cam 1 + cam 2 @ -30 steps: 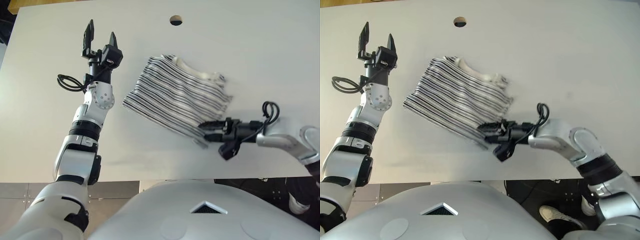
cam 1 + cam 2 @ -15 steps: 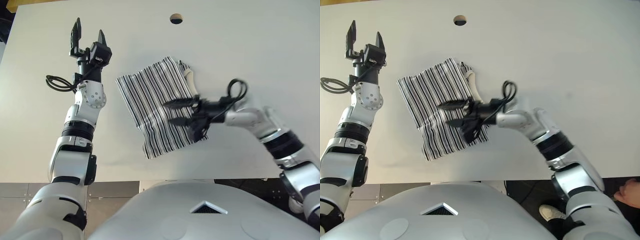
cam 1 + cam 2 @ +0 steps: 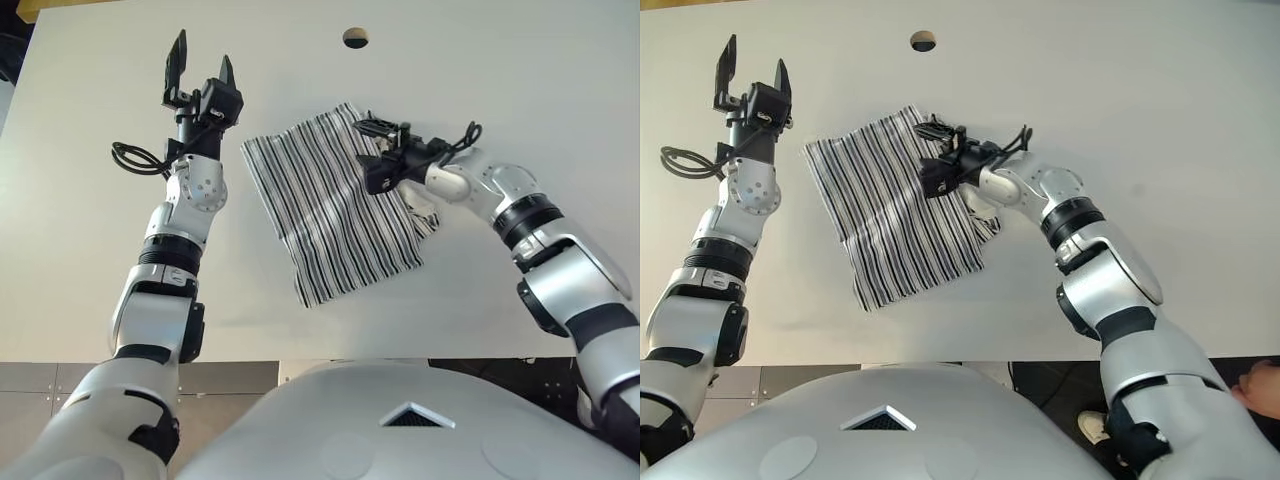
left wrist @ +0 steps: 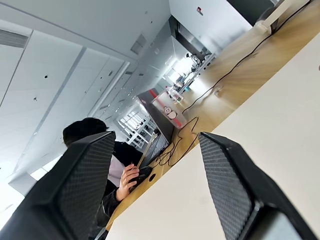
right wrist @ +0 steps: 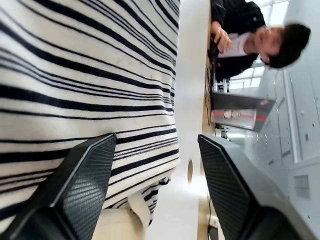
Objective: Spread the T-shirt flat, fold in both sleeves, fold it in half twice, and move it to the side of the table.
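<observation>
On the white table (image 3: 520, 70), just on the robot's side of the round hole (image 3: 353, 38), the striped T-shirt (image 3: 330, 215) lies as a folded oblong set aslant. One corner points toward the hole and the long body runs away from it toward the robot. A strip of cream trim (image 3: 428, 208) shows at the edge farther from the hole, on the robot's right. The right gripper (image 3: 368, 141) sits at the corner nearest the hole, its jaws parted with nothing pinched between them. In the right wrist view the striped cloth lies just beyond the fingers (image 5: 85, 190). The stance seems meant for taking or letting go of that corner, though whether the fingers touch the cloth cannot be told. To the robot's left of the hole, the left gripper (image 3: 203, 62) is raised, jaws spread wide and empty, aimed up and away from the table, apparently to keep clear of the working arm. The sleeves look already tucked in; the move to the table's side appears not yet made.
</observation>
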Available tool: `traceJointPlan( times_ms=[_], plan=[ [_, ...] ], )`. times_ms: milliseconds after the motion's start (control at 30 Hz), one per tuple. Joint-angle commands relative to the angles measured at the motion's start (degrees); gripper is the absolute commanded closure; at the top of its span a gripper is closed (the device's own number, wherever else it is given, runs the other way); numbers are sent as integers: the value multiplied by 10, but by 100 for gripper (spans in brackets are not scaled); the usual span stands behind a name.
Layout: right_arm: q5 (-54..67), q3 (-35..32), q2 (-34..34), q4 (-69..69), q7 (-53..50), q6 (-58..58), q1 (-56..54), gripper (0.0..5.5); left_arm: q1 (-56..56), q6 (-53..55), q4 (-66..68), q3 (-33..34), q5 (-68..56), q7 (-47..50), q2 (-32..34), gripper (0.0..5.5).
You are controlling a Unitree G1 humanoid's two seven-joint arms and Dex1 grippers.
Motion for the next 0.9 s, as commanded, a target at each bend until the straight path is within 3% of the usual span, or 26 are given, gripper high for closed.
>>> traceJointPlan(
  times_ms=[33,133,300,433,533,667,767,900],
  plan=[
    [23,-33,-87,-147,28,29,155,248,-28,-1,27,-7,3,-11,-1,242],
    [28,-56,-82,-259,34,81,205,248,-35,-6,44,-9,7,-7,5,242],
    [9,-90,-58,-289,-19,129,188,248,-20,-44,27,-21,21,-8,34,242],
    [125,-199,-99,-415,-47,49,236,248,79,-172,-99,-39,8,-96,118,242],
    [249,-244,-210,-516,62,4,338,248,236,-212,-240,-51,-53,-235,235,242],
    [255,-262,-377,-569,215,16,501,248,421,-168,-358,-24,-55,-332,340,242],
    [215,-260,-420,-594,283,44,536,248,472,-140,-432,-6,-63,-381,366,242],
    [183,-232,-430,-617,356,36,523,248,500,-136,-498,-31,-67,-454,374,242]
  ],
)
